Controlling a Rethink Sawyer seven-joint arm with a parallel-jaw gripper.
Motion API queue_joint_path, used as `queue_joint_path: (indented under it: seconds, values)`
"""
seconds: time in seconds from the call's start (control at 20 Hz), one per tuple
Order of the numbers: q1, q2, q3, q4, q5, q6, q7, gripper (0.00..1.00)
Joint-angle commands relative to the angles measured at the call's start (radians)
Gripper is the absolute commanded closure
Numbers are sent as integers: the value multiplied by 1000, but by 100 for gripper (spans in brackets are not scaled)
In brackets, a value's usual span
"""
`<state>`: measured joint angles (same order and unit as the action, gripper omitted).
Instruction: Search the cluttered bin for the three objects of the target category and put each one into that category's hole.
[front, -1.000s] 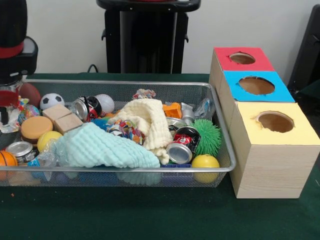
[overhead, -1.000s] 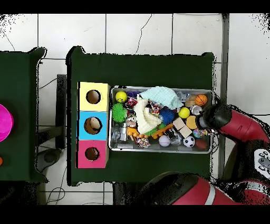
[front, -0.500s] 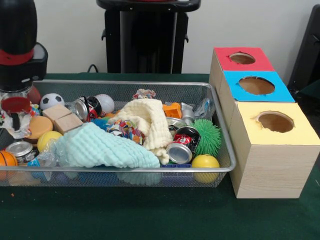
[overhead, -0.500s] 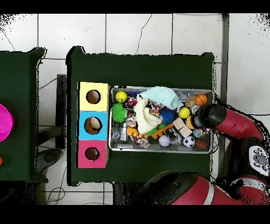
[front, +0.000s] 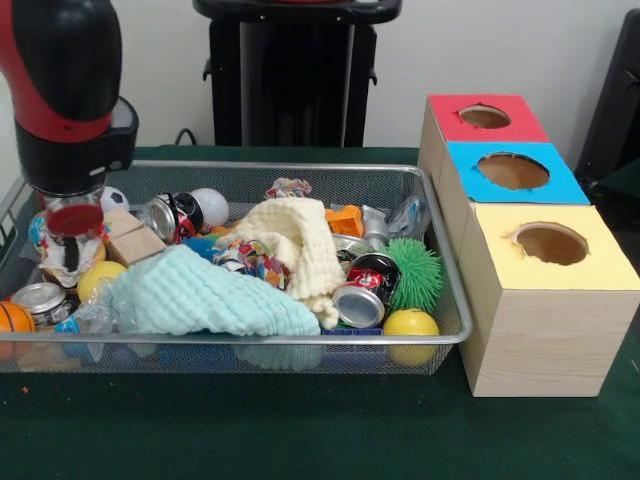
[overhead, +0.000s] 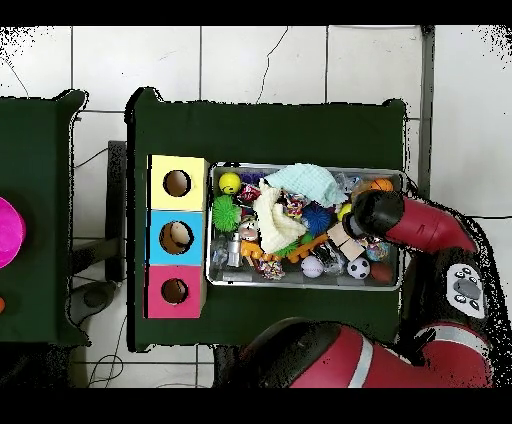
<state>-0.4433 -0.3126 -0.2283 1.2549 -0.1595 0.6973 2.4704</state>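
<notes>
I read this as a robotics lab, not a home or shop. My desk (overhead: 270, 125) is draped in dark green cloth and stands on a white tiled floor (overhead: 260, 60) with cables trailing at its nine o'clock side. A wire mesh bin (front: 300, 172) of mixed toys and cans sits beside three wooden boxes (front: 520, 250) with red, blue and yellow tops, each cut with a round hole, before a plain white wall (front: 480, 40).

Bin (front: 440, 335) packed; box holes (front: 551, 243) unobstructed.
</notes>
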Motion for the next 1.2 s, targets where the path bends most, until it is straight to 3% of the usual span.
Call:
queue_joint_path:
  seconds: [0.05,0.35,0.4,0.8,0.9,1.1,1.2]
  values:
    - [42,28,68,78,-37,-49,3,0]
    - [38,30,66,73,-46,-64,-24,0]
    - [36,30,68,73,-46,-68,-32,100]
    - [21,25,78,70,-67,-71,-83,100]
    - [23,19,74,50,-55,33,-109,100]
    - [7,-64,81,78,-48,81,-156,100]
    - [11,-117,72,81,-45,155,-186,100]
